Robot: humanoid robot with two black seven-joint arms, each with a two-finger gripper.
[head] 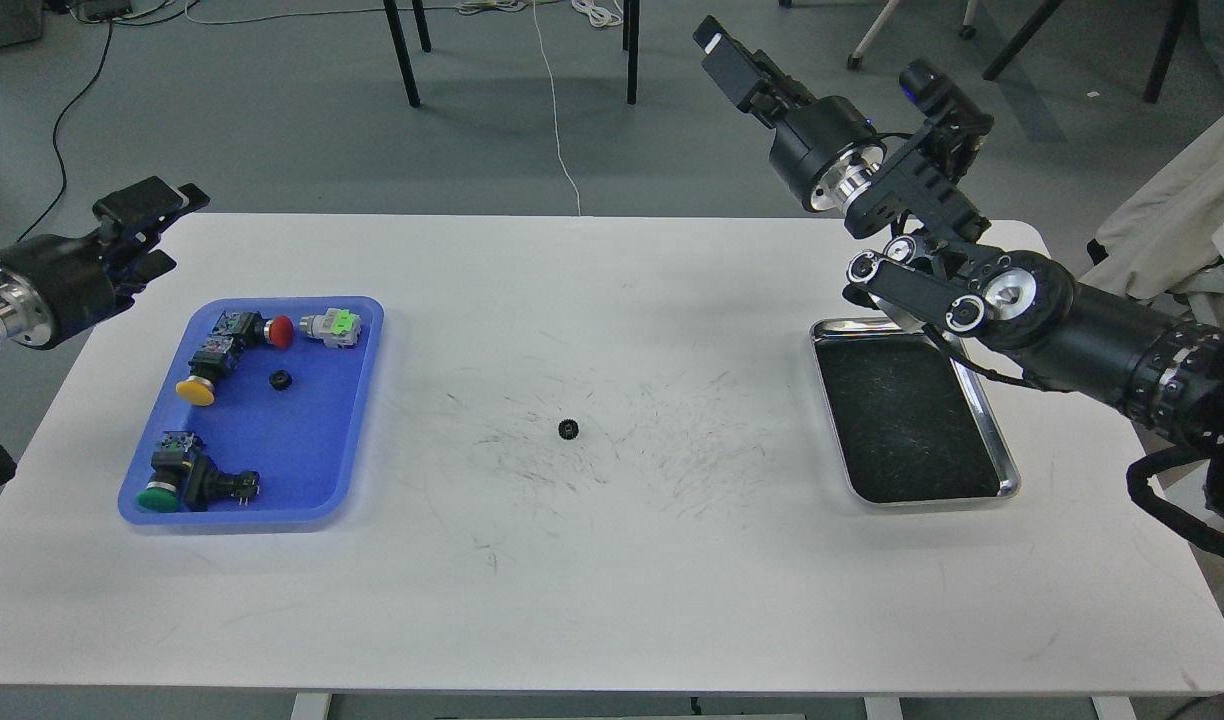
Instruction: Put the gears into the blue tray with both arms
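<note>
1 small black toothed gear (568, 429) lies alone mid-desk (612, 600), well apart from both trays. The other gear (280, 380) sits inside the blue tray (362, 350) at the left, among 4 push-button switches (197, 385). The left pincer (157, 225) hovers beyond the tray, fingers spread. The right pincer (737, 65) is raised far right; I cannot tell its gap.

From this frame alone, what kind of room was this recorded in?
Probably a robotics lab or workshop. A scuffed white table holds a shallow blue plastic tray with push-button switches and a tiny black gear; another gear lies mid-table. Loose floor cables and chair legs sit behind.
</note>
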